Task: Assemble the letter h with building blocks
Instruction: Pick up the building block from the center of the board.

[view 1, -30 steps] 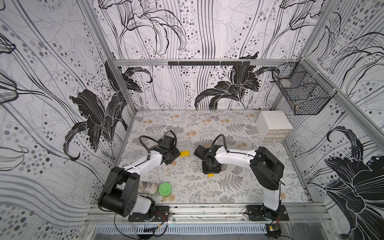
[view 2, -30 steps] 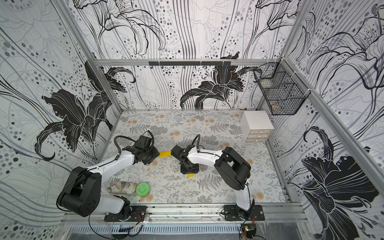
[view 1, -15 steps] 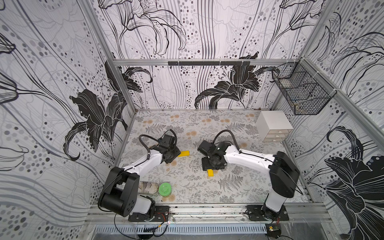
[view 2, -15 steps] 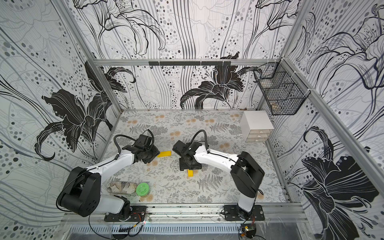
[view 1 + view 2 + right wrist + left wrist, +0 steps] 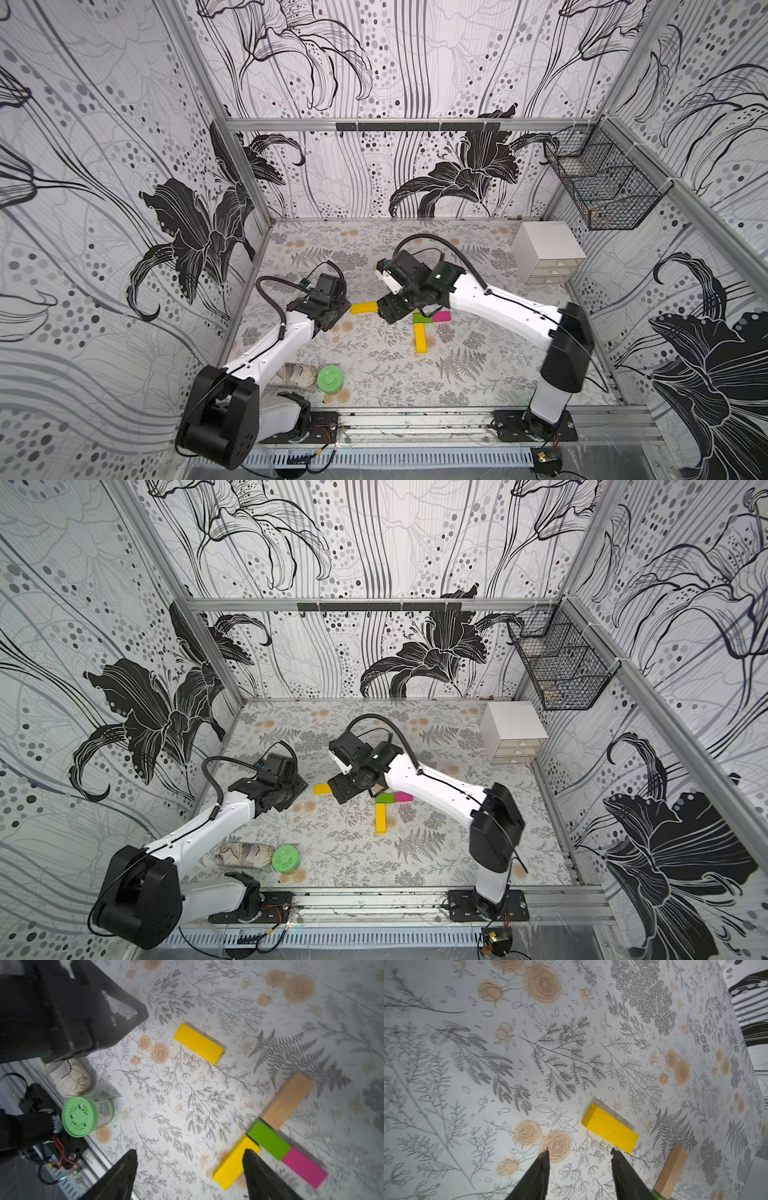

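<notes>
Several building blocks lie joined as a letter T on its side. Tan (image 5: 287,1101) and yellow (image 5: 234,1162) (image 5: 420,337) form one line, and green (image 5: 268,1139) (image 5: 422,318) and pink (image 5: 304,1166) (image 5: 441,316) branch off sideways. In both top views my right arm covers most of the tan block. A second yellow block (image 5: 364,308) (image 5: 610,1131) (image 5: 198,1043) lies alone between the grippers. My left gripper (image 5: 579,1153) (image 5: 341,309) is open and empty just short of it. My right gripper (image 5: 190,1152) (image 5: 388,311) hangs open and empty above the mat.
A green-lidded canister (image 5: 330,377) (image 5: 81,1115) lies near the front rail beside a patterned bundle (image 5: 295,374). A white drawer box (image 5: 546,253) stands at the back right. A wire basket (image 5: 602,183) hangs on the right wall.
My right gripper let go of the yellow block below the green one, opened wide and rose back toward the left. The left gripper's jaws parted a little beside the lone yellow block.
</notes>
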Robot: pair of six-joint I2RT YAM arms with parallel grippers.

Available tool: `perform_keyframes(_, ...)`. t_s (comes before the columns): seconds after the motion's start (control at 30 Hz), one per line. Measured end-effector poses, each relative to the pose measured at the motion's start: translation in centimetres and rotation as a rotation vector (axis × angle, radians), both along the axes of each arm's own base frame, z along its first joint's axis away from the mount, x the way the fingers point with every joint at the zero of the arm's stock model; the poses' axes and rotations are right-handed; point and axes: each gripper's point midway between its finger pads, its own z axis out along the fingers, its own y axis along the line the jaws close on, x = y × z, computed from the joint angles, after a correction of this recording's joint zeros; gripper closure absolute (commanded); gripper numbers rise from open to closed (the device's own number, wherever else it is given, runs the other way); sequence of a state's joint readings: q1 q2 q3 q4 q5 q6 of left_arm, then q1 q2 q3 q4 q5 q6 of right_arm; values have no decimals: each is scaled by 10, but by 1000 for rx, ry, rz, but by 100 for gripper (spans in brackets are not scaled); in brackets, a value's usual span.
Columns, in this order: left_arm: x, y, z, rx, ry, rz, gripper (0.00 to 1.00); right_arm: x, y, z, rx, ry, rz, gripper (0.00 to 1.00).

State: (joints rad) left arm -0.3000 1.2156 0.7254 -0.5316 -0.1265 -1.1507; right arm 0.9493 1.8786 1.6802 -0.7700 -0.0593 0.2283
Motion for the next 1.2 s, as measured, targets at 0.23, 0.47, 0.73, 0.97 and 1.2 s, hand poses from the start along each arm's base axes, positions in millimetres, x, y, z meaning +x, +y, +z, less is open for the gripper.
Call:
perform_keyframes(0.23,-24,31,-1,15,12,105,47,26,39,-60,-100,-13,153,20)
perform_keyframes(0.47,-23,36,2,3,0,120,45,49,71,-74,-106,-63,234,21)
perform_keyframes(0.73,-20,34,3,-12,-9,106,44,62,90,-123,-166,-36,290,22)
perform_keyframes(0.97,-18,34,4,-17,-12,98,45,61,86,-136,-202,-28,308,28)
perform_keyframes(1.2,-16,33,0,-23,-7,92,46,53,72,-137,-205,-22,300,57)
